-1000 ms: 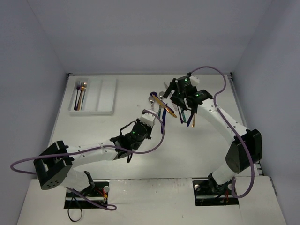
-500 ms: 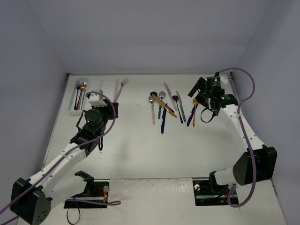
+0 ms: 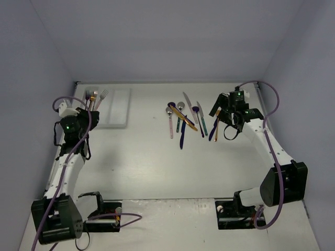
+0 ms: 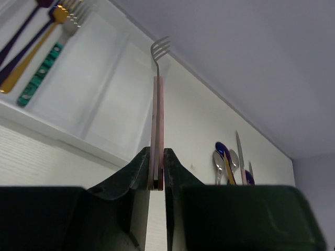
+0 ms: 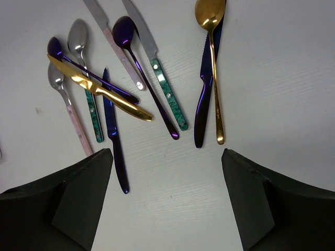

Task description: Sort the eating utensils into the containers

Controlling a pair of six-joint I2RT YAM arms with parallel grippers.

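Start with the tray [image 4: 89,89], white, three long lanes side by side, sitting at the far left. That's where the action is. The left gripper [image 4: 156,157] hovers at the tray's near end, jaws clenched on the handle tip of a pink-handled fork [image 4: 156,104]. Across the way the right gripper [image 5: 166,151] hangs over the pile [image 5: 157,83] of spoons and knives, jaws spread wide and holding nothing. Back to the fork: it's above the tray, not down in it. From the top view its tines [image 3: 103,95] sit near the far rim, just right of the forks [image 3: 90,97] already lying in the leftmost lane. Whether it's over the middle lane or a divider I can't tell. To land this well, I'd slide it left so it joins the other forks. Then square the handle with the lane walls, drop the wrist until the fork lies nearly flat, and only then let go. A release from height would likely bounce it across a divider. As for heading, the long axis runs straight out from the fingers along the lanes, tines leading toward the tray's far end. That's the same way the stowed forks point, so it needs little or no turning.
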